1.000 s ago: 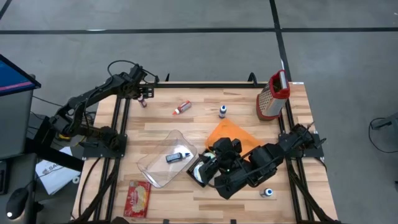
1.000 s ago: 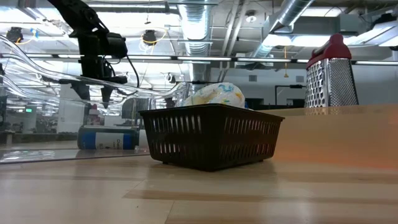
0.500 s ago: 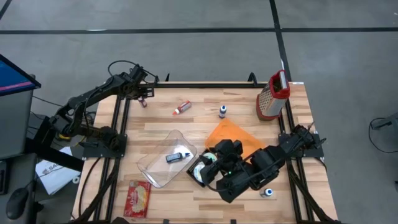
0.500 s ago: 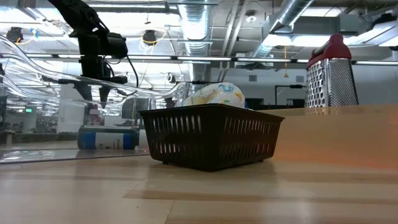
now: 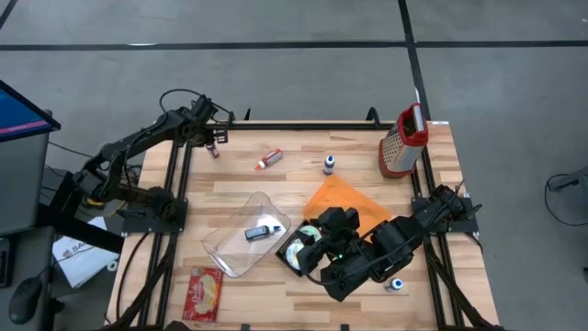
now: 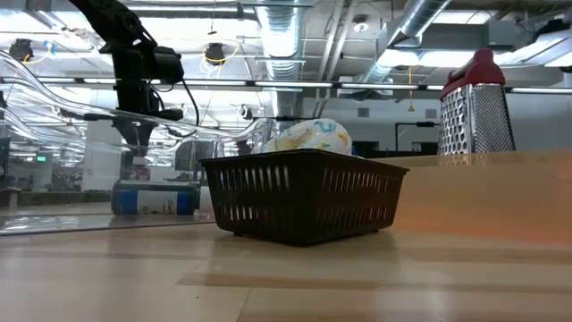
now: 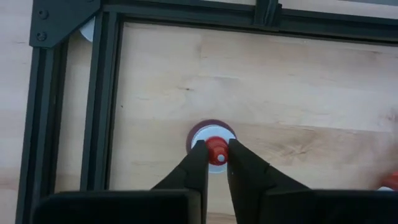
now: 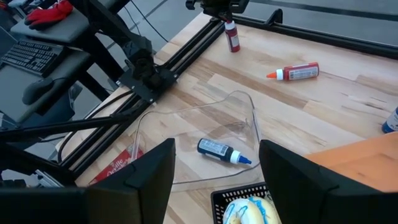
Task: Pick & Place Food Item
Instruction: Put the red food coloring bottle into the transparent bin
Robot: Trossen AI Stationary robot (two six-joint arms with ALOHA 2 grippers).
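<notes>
Where the left gripper stands at the desk's far left corner, you see its fingers closed on the upright red-capped bottle (cap pinched). The right gripper hovers open above the black basket.

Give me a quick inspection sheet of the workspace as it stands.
Surface: wooden table, black frame rails.
Job's things: upright red bottle at the far left corner; basket holding a wrapped food item.
Clutter: lying red bottle, clear tray with a blue bottle, grater, orange cloth, red packet.
Grippers: left hand shut on the red bottle's cap; right hand open above the basket.
Cables: on the left arm.
Surroundings: keyboard, concrete floor.
</notes>
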